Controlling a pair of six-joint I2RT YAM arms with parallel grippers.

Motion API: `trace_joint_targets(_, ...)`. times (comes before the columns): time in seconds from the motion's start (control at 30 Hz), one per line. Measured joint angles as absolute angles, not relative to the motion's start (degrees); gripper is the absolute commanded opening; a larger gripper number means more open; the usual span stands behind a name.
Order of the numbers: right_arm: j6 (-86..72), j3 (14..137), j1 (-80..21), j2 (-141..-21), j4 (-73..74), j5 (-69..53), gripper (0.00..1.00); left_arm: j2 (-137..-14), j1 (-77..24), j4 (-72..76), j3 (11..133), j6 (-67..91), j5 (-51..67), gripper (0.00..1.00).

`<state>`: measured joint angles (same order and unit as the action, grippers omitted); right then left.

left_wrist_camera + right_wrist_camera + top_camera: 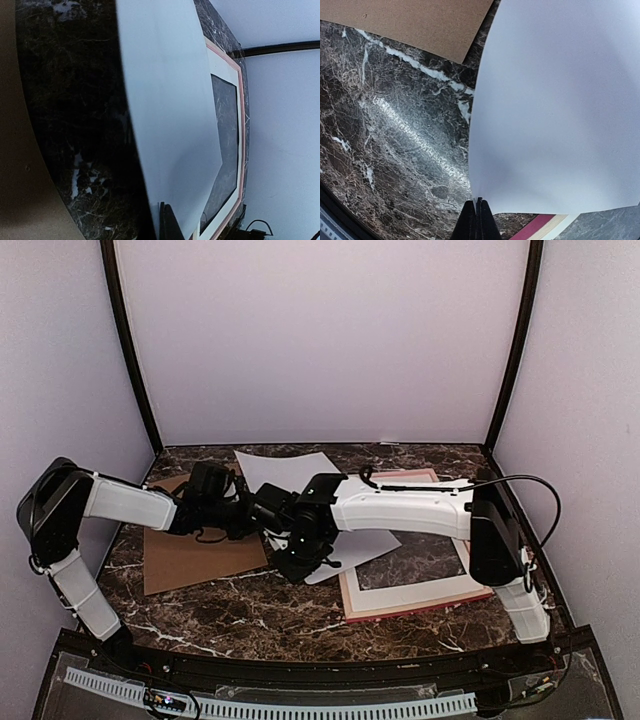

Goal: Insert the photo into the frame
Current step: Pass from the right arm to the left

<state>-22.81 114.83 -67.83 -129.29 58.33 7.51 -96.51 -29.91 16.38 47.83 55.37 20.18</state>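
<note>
The photo (pixel 285 468) is held plain white side up, raised off the marble table between the two arms. My left gripper (pixel 258 508) is shut on its left edge; in the left wrist view the fingertips (pixel 167 215) pinch the sheet (pixel 170 110). My right gripper (pixel 303 558) is shut on the near corner, where the black fingers (pixel 479 205) clamp the paper (pixel 555 110). The frame (pixel 415 608) lies flat at the right, with a pink rim and a white inner border and marble showing through its opening. It also shows as a pink rim (pixel 242 125) and a pink corner (pixel 535 227).
A brown cardboard board (pixel 190 555) lies flat at the left of the table, also seen in the right wrist view (pixel 420 25). White enclosure walls with black corner posts (pixel 130 350) close in the back and sides. A black cable (pixel 540 490) loops off the right arm.
</note>
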Motion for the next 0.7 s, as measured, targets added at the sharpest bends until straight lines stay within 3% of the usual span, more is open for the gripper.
trace_joint_targets(0.3,-23.75,109.67,-67.4,-125.82,56.01,7.92,0.63,-96.51,-29.91,11.38,50.96,49.43,20.58,0.0)
trace_joint_targets(0.7,-26.48,82.41,-60.99,-98.06,50.0,7.05,0.68,-96.4,-29.82,-3.4,61.39,36.49,23.53,0.0)
